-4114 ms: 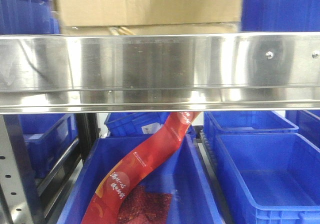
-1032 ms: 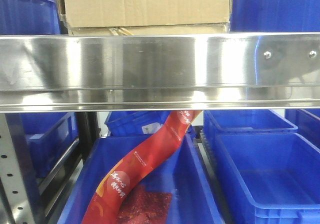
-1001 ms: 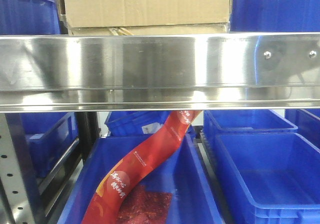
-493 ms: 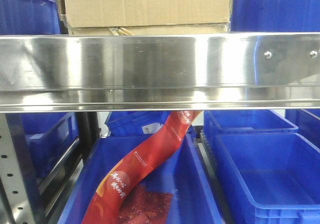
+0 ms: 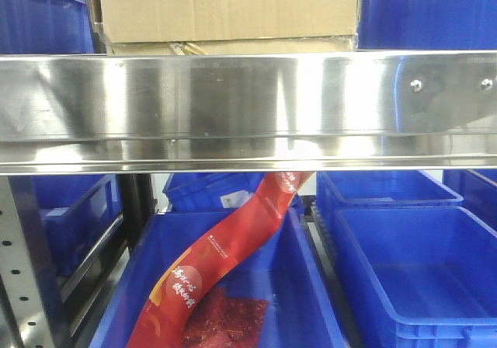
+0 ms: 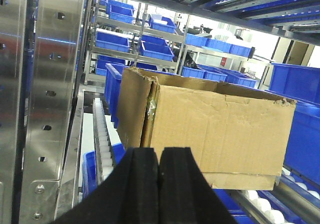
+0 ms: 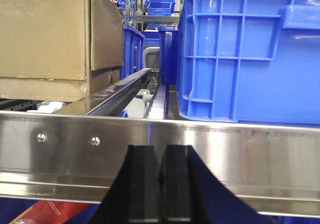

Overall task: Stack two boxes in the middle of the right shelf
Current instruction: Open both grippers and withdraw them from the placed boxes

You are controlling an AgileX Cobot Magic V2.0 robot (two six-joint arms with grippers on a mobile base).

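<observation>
Two brown cardboard boxes are stacked on the steel shelf (image 5: 248, 107). The upper box (image 5: 225, 6) rests on the lower box (image 5: 233, 46), of which only a thin strip shows above the rail. In the left wrist view the upper box (image 6: 215, 129) sits on the lower box (image 6: 245, 180). My left gripper (image 6: 159, 156) is shut and empty, just short of the box's near corner. In the right wrist view the stack (image 7: 45, 29) is at upper left. My right gripper (image 7: 161, 154) is shut and empty in front of the shelf rail (image 7: 225, 149).
Blue bins stand beside the stack on the shelf (image 5: 427, 10) (image 7: 250, 49) (image 5: 39, 18). Below the rail are more blue bins (image 5: 419, 270), one holding a red packet strip (image 5: 225, 247). A perforated steel upright (image 6: 50, 84) is on the left, with roller tracks (image 6: 102, 139).
Four seconds ago the upper box was blurred and reached further right; it now sits still, slightly more to the left. Nothing has moved in the last second.
</observation>
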